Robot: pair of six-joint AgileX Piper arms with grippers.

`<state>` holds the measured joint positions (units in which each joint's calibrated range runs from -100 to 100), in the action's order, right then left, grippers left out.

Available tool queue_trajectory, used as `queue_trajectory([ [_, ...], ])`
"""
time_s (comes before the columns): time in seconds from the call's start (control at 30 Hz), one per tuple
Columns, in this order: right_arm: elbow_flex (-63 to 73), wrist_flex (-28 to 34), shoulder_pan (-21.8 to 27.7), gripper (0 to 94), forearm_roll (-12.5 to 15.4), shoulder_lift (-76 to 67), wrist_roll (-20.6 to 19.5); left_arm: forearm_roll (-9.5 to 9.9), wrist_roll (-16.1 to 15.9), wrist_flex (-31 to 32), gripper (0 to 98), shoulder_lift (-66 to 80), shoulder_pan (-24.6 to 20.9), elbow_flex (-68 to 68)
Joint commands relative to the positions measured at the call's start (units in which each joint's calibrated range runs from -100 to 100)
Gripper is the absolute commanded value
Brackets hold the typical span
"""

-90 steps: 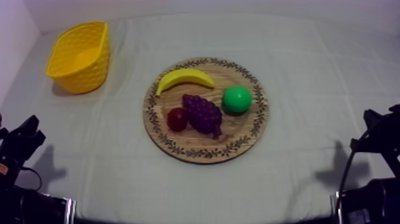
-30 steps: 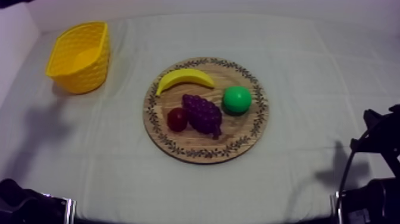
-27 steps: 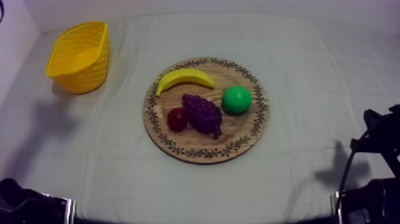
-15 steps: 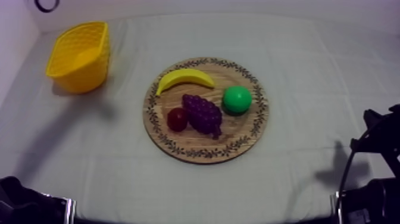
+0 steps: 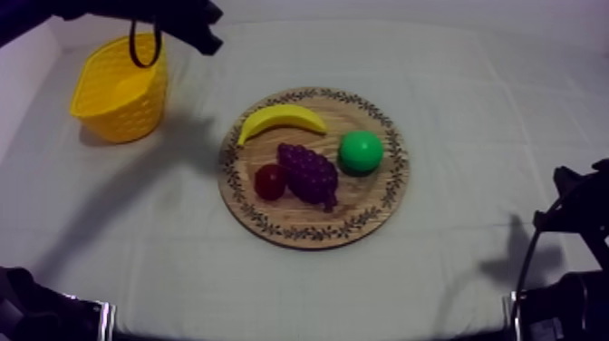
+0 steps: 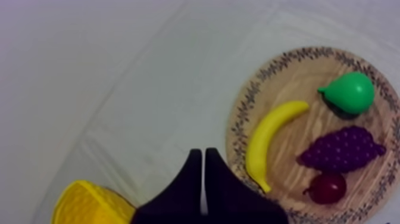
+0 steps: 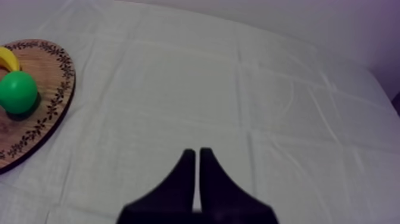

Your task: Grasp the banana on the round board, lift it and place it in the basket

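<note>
- Left gripper [image 6: 203,152]: the two black fingers lie pressed together as a narrow wedge and hold nothing. In the left wrist view the tips sit over bare cloth, between the yellow basket [image 5: 120,86] and the patterned rim of the wooden board [image 5: 381,213].
- Left arm [image 5: 100,11]: in the top view it comes in at the upper left and crosses above the basket's far rim.
- Banana [image 5: 281,119]: it lies on the board, on the far part of the side that faces the basket. Its outer curve runs just inside the patterned rim, and a narrow strip of bare wood parts it from the bunch of grapes [image 5: 308,172].
- Other fruit: the grapes fill the board's middle. The small red fruit [image 5: 269,181] touches them on the basket side, and the green pear [image 5: 361,151] sits just beside them toward the right rim.
- Basket: it stands at the far left corner of the table, close to the cloth's left edge, with its opening facing up. A band of bare cloth separates it from the board.
- Right gripper [image 7: 195,152]: the fingers are together as a narrow wedge with nothing between them, over bare cloth and well apart from the board's right rim.
- Right arm [image 5: 571,272]: it sits low at the right edge of the top view.
- Cloth [image 5: 489,100]: broad bare areas lie right of the board and along the near edge.
</note>
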<state>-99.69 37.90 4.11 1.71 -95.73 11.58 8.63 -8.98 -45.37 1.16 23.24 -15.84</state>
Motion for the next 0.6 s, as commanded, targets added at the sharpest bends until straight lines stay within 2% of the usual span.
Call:
queue_trajectory([
  [0.0, 0.03, 0.0, 0.02, 0.3, 0.02, -0.02, 0.02, 0.05, -0.08, 0.24, 0.7, -0.58, 0.38, -1.65],
  [0.1, 0.03, 0.0, 0.02, 0.3, 0.02, -0.02, 0.02, 0.05, 0.04, 1.42, 5.7, -1.3, 0.92, -4.55],
  [0.17, 0.03, 0.0, 0.02, 0.3, 0.02, -0.02, 0.02, -0.06, 0.72, 1.94, 13.2, -1.67, 1.03, -6.04],
  [0.3, 0.03, 0.0, 0.02, 0.3, 0.02, -0.02, 0.0, -0.97, 3.05, 2.7, 42.1, -2.25, 0.35, -7.08],
  [0.4, 0.03, 0.0, 0.02, 0.3, 0.02, -0.02, 0.0, -1.55, 3.15, 5.35, 56.7, -2.61, 0.64, -7.65],
  [0.47, 0.03, 0.0, 0.02, 0.3, 0.02, -0.02, -0.01, -0.59, 3.98, 7.08, 64.0, -2.82, 1.52, -8.55],
  [0.57, 0.03, 0.0, 0.02, 0.3, 0.02, -0.02, -0.02, 1.74, 5.71, 10.7, 64.4, -3.26, 2.83, -10.67],
])
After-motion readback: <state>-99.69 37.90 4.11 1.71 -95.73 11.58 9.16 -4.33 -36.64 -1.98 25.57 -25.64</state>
